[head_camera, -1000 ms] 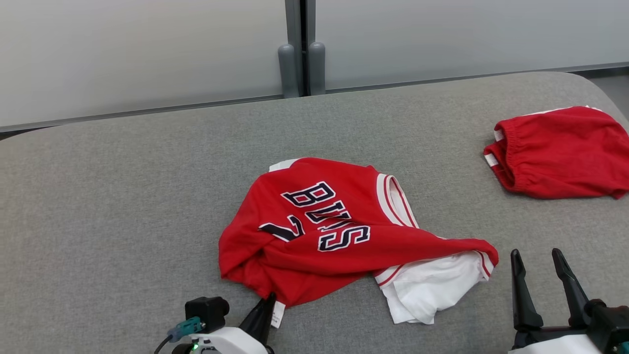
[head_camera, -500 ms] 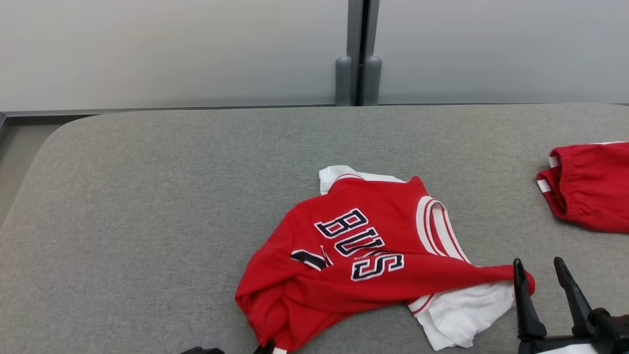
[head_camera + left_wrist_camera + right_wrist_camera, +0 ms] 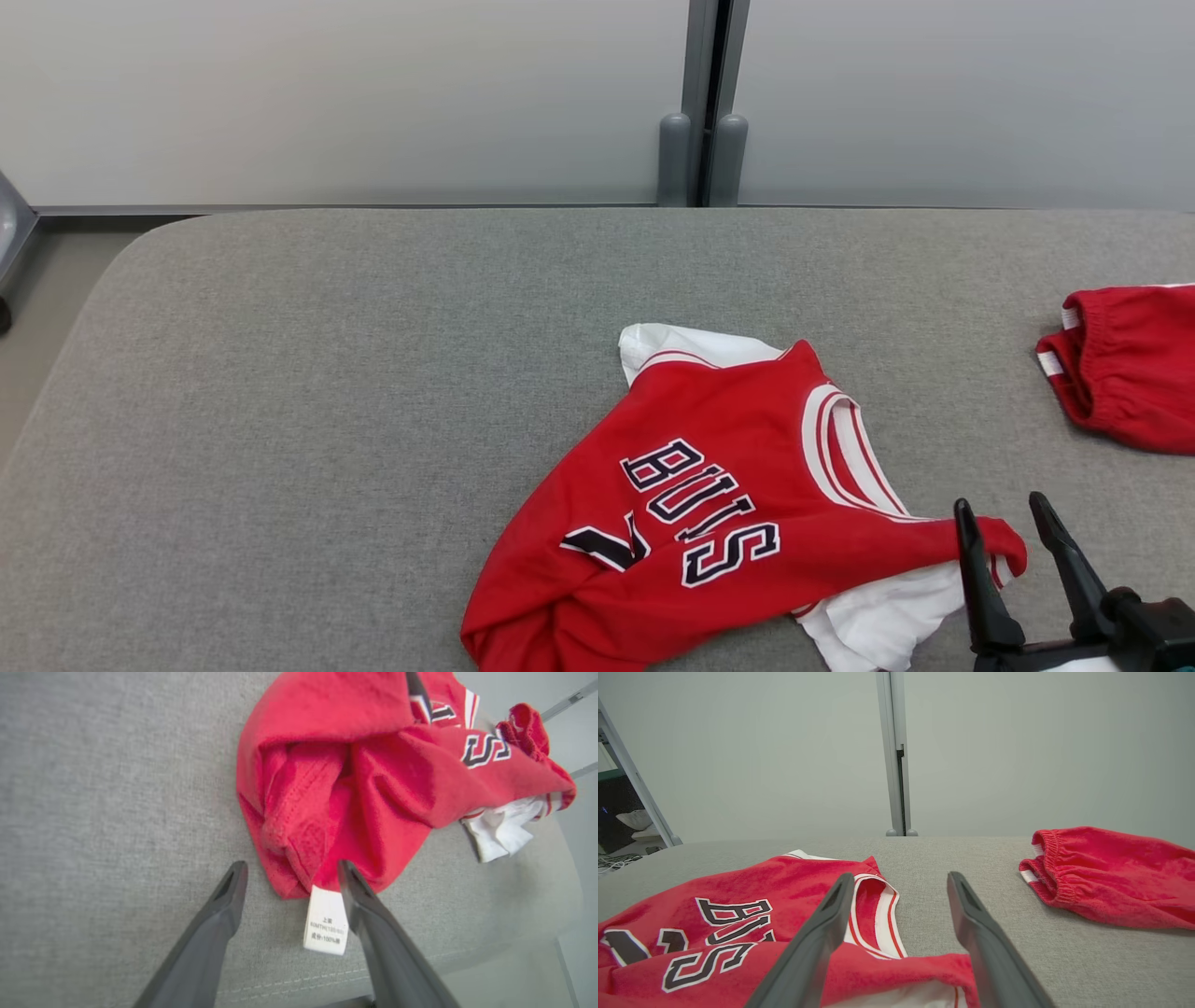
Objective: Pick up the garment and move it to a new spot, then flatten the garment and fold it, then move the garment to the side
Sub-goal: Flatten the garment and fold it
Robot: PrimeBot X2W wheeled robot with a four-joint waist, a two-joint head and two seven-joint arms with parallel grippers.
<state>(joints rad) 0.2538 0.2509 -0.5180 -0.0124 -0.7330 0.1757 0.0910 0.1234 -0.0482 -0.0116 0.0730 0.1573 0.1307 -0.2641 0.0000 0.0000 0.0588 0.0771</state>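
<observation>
Our left hand point(image 3: 290, 865) stands spread just above the table point(image 3: 93, 812) and pinches nothing. One white tag point(image 3: 325, 926) lies flat between its two fingers point(image 3: 210, 933), and the bunched hem of the jersey point(image 3: 355, 788) sits right at their tips; whether the finger on that view's right touches the cloth we cannot tell. Our right hand point(image 3: 999, 501) is spread too and holds nothing. Its fingers are at the jersey's near right corner, one tip crossing the red cloth in the head view, and we cannot tell if it makes contact. We count two hands, two red garments and one tag. The jersey lies crumpled near the table's front edge, right of the middle, with dark white-edged letters facing up, one striped neck opening, and white cloth poking out at its far side and at its near right. The shorts point(image 3: 1130, 373) lie well apart from it, toward the table's right end. The left wrist view gives us the tag and the folded hem, which the head view cuts off at its bottom edge. The right wrist view shows the gathered waistband of the shorts and more of their cloth. The head view takes in the table's rounded left corner and the post point(image 3: 705, 103) against the pale wall point(image 3: 327, 93).
</observation>
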